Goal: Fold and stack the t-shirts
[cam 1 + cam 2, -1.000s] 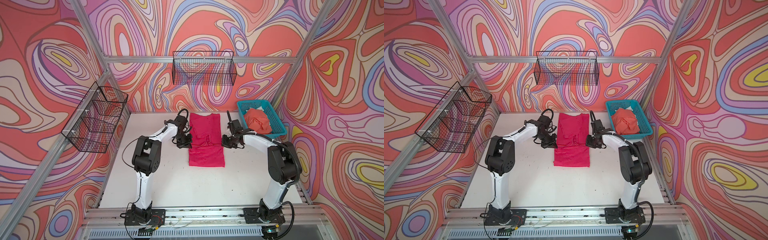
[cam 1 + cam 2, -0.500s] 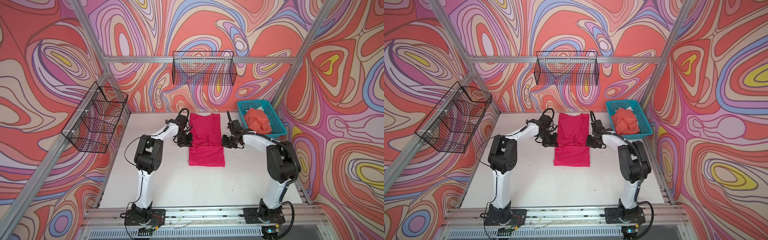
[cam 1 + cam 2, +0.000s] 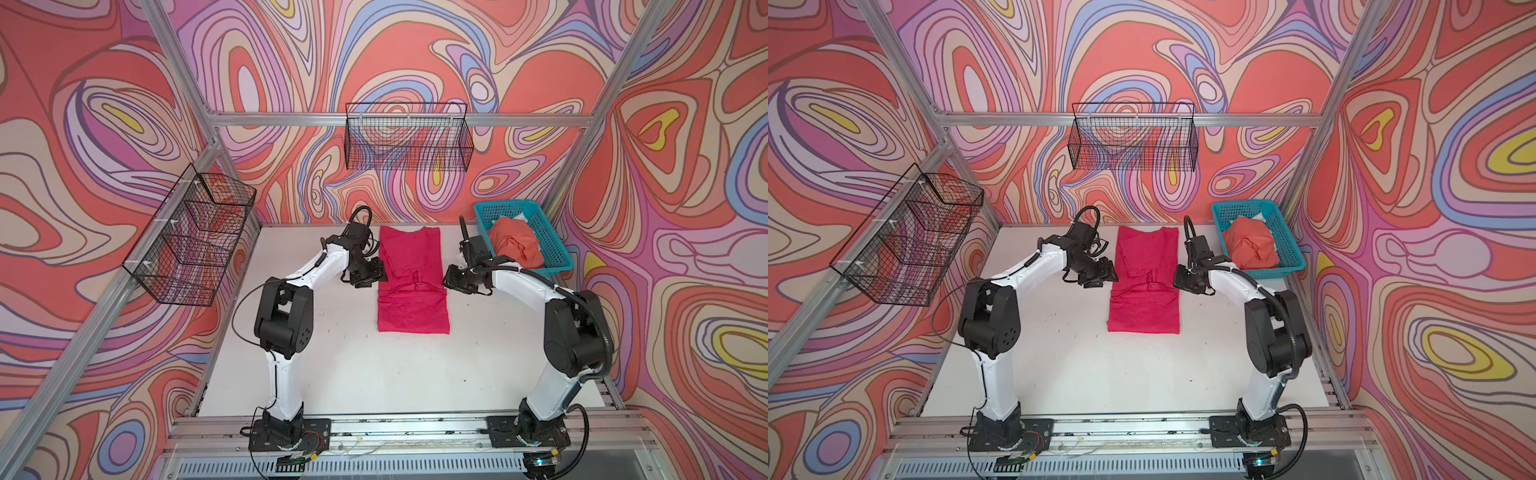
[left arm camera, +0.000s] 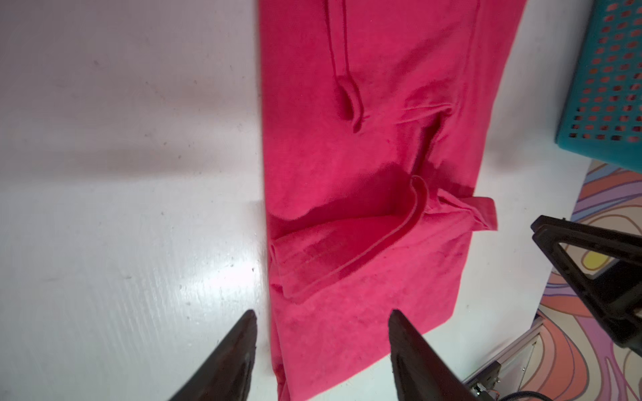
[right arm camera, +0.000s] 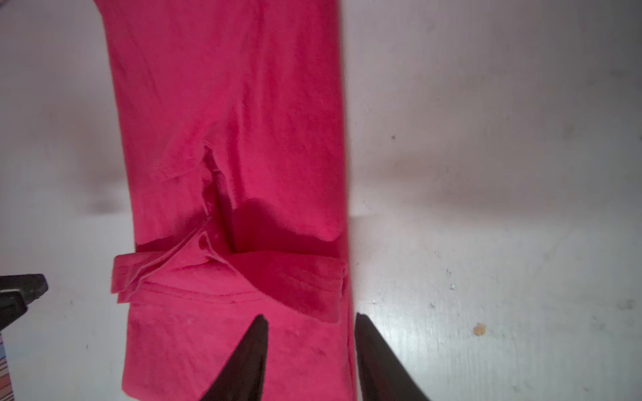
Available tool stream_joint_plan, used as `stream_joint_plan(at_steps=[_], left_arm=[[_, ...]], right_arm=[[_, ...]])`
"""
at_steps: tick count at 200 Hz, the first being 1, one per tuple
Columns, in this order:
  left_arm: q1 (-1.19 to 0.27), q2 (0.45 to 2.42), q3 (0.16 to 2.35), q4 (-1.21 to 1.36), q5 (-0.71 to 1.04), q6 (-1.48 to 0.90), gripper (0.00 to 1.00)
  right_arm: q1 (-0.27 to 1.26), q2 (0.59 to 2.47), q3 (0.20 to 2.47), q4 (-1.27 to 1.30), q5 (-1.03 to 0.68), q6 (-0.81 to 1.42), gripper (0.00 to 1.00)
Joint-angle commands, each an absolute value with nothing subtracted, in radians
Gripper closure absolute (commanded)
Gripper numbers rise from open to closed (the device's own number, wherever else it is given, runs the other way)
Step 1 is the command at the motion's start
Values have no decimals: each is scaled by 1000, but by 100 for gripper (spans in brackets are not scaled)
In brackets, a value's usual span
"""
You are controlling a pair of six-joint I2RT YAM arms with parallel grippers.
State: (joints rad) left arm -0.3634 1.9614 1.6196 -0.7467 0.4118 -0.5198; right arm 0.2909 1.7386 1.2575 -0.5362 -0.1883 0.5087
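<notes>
- The plain magenta-pink cotton t-shirt (image 3: 413,286) (image 3: 1144,286) lies flat on the white tabletop (image 3: 374,365). It is folded into a long strip running from the middle of the table toward 12 o'clock.
- One folded sleeve sticks out at the strip's edge, as seen from my right wrist (image 5: 225,139).
- My left pincer (image 3: 379,276) (image 4: 321,312) sits at the strip's 9 o'clock edge. Its jaws are apart and straddle that edge without clamping it.
- My right pincer (image 3: 451,280) (image 5: 311,316) sits at the 3 o'clock edge, also parted over the cloth's border and gripping nothing.
- The crumpled orange-coral t-shirt (image 3: 515,247) (image 3: 1250,247) is heaped inside the teal plastic lattice basket (image 3: 505,210) at 2 o'clock on the table.
- A black wire basket (image 3: 407,143) hangs on the wall at 12 o'clock, and another black wire basket (image 3: 191,245) at 9 o'clock.
</notes>
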Motion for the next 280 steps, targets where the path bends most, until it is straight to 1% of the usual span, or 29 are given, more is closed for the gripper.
stream_joint_plan(at_steps=[1,43,85,97,122,215,248,280], left_arm=[[-392,1894,1532,-745,459,-507,38],[-463,1893,1393,-669,533,-534,41],[-472,1960,1397,-591,521,-566,41],[-472,1982,1418,-587,515,-562,41],[-471,2028,1457,-583,490,-555,41],[-445,2161,1653,-622,419,-548,41],[-417,2201,1752,-584,405,-561,41],[-403,2235,1884,-587,391,-561,41]], right_arm=[[340,1673,1194,-523,-218,565,55],[397,1690,1078,-379,-286,649,55],[399,1748,1051,-283,-319,678,53],[398,1756,1052,-274,-318,678,51],[399,1809,1068,-263,-318,676,49],[382,1889,1153,-243,-301,676,49],[356,1927,1223,-215,-296,680,49],[340,1971,1338,-239,-278,664,49]])
